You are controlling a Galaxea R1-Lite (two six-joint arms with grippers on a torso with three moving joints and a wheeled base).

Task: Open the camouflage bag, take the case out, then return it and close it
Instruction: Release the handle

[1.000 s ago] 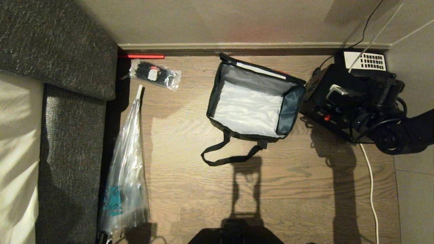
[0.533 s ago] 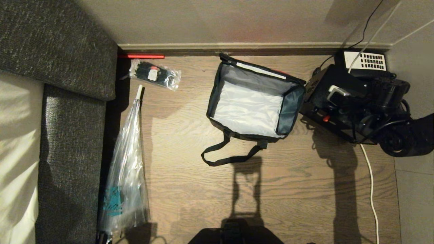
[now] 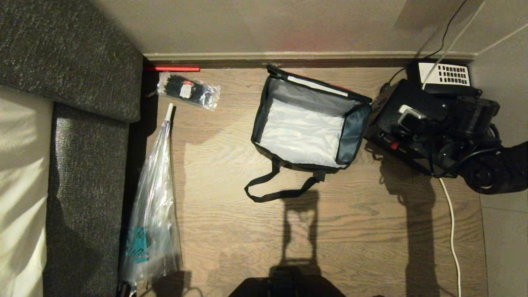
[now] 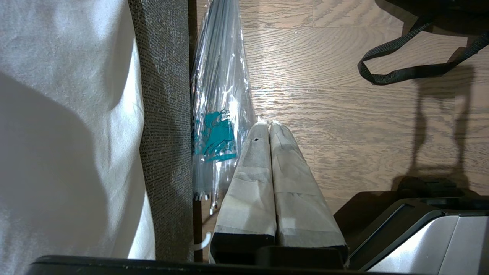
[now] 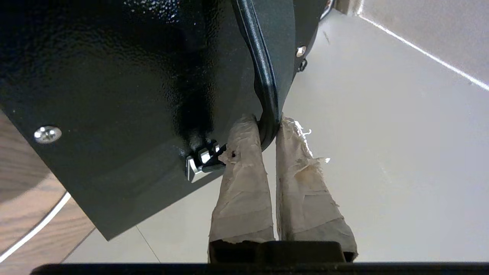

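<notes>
The camouflage bag lies open on the wooden floor in the head view, its silvery lining bare and nothing inside. Its black strap trails toward me. Right of it, touching its side, sits the glossy black case with a small red button. In the right wrist view my right gripper is shut on the case's black handle, beside the case's wall. The right arm enters from the right edge. My left gripper is shut on nothing, parked beside the sofa.
A black-and-white telephone sits behind the case against the wall. A white cable runs along the floor on the right. A small clear bag and a long clear folded umbrella lie beside the grey sofa.
The right arm has shifted slightly to the right, and the case has tipped a little with it. The bag has not moved.
</notes>
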